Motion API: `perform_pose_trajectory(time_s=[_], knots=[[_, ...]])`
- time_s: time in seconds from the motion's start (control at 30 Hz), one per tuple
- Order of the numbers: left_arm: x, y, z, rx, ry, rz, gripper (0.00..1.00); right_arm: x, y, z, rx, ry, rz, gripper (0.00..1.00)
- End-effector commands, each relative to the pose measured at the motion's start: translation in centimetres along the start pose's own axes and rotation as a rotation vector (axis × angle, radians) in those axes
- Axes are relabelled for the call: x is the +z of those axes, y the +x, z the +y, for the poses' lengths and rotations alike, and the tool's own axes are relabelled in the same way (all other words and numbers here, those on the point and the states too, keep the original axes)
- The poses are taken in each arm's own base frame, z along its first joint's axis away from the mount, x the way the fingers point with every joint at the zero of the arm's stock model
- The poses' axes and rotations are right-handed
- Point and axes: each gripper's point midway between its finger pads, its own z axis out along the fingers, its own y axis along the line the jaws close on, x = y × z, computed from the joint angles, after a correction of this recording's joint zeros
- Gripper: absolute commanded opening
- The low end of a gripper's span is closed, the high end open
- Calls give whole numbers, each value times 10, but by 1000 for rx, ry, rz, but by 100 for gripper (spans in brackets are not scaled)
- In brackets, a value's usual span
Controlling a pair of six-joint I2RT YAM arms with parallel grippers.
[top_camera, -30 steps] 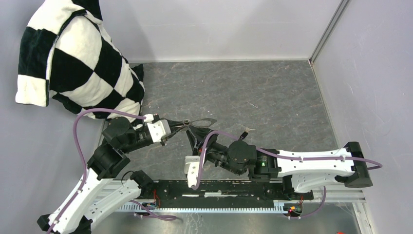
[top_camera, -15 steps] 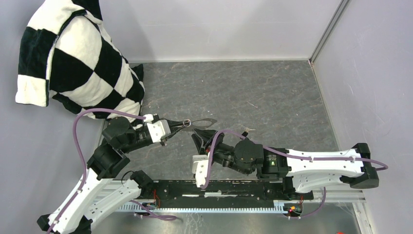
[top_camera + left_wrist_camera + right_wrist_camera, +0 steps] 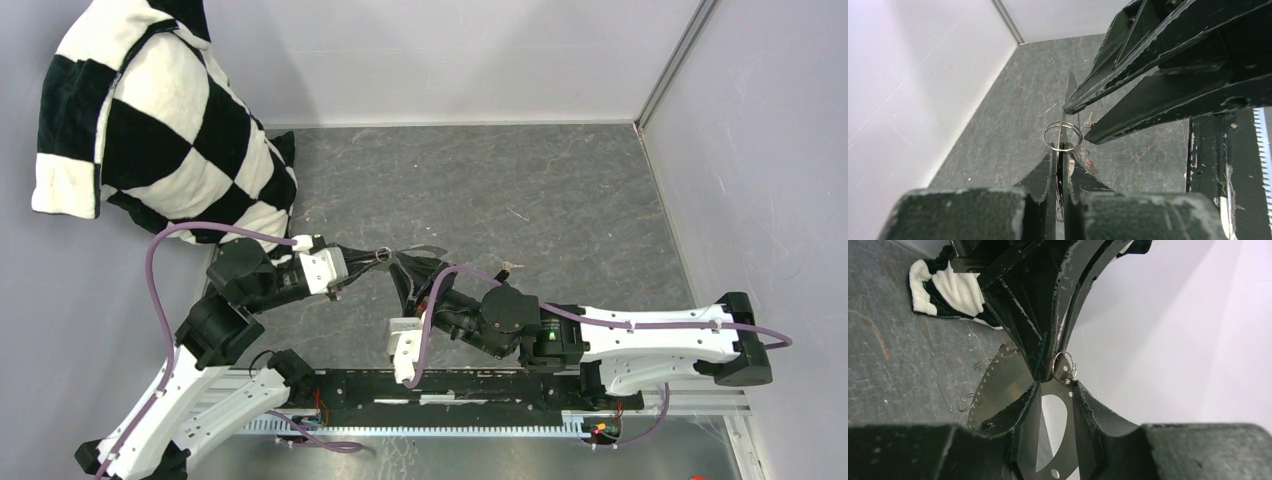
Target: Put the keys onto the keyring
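The keyring is a flat silvery oval plate loop with punched holes and small split rings. My left gripper is shut on its near end and holds it above the table. In the left wrist view the plate shows edge-on with a split ring at my fingertips. My right gripper is open, and its fingers are beside the plate's face, close to the left fingers. One small silver key lies on the table to the right. The red and black key heads are not clearly visible.
A black-and-white checkered cushion leans in the back left corner. Grey walls close the back and right sides. The black base rail runs along the near edge. More small rings hang from the plate's edge.
My right gripper first drew back to the right, then came forward and left until its fingers were beside the plate. My left gripper barely moved while keeping hold of the plate.
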Motion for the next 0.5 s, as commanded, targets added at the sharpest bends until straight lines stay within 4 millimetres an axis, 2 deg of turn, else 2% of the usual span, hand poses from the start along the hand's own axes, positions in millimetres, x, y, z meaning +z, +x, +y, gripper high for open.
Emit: perform_pose_trajectory(time_s=[0.0, 0.17, 0.47], knots=[[-4, -27, 2, 55, 18, -62, 2, 3, -6, -20, -25, 69, 0, 35], [-5, -26, -2, 49, 35, -61, 2, 5, -7, -21, -39, 75, 6, 34], [-4, -24, -6, 36, 54, -54, 2, 9, -11, -21, -29, 83, -9, 25]])
